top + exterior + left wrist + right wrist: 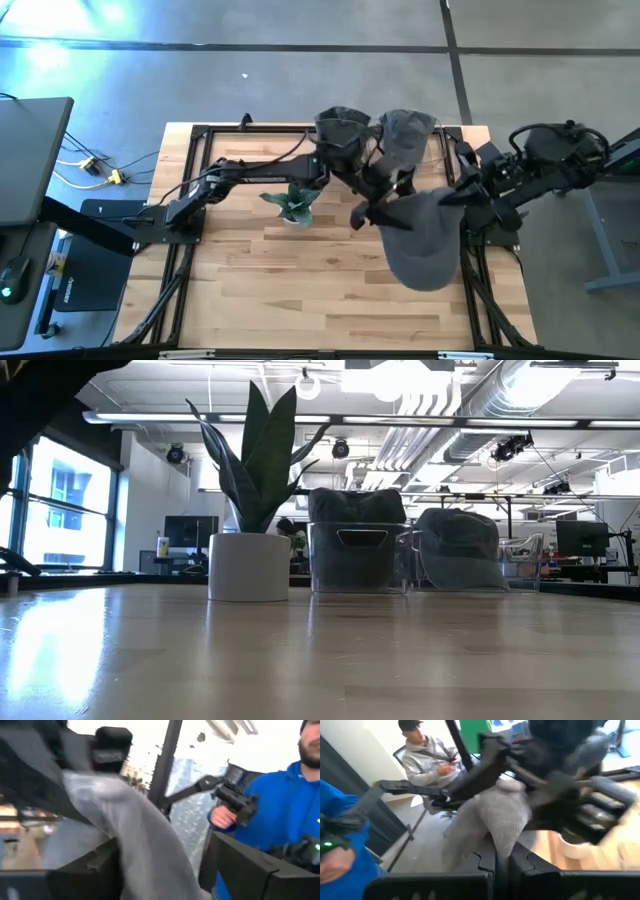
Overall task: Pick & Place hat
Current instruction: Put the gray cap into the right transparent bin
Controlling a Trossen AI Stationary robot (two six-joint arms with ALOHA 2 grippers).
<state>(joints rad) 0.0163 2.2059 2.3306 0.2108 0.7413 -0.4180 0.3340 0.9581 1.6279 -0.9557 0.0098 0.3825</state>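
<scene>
A grey hat [425,245] was held above the counter [250,290] near its right edge, between both arms. The right gripper [502,862] was clenched on the hat's fabric, as seen in the right wrist view. The left gripper [365,213] was at the hat's left edge; its grasp could not be told. 2 clear bins [355,555] of dark hats stood along the far edge, a potted plant [250,510] beside them. The near half of the counter was unoccupied. The hat was outside the low view.
</scene>
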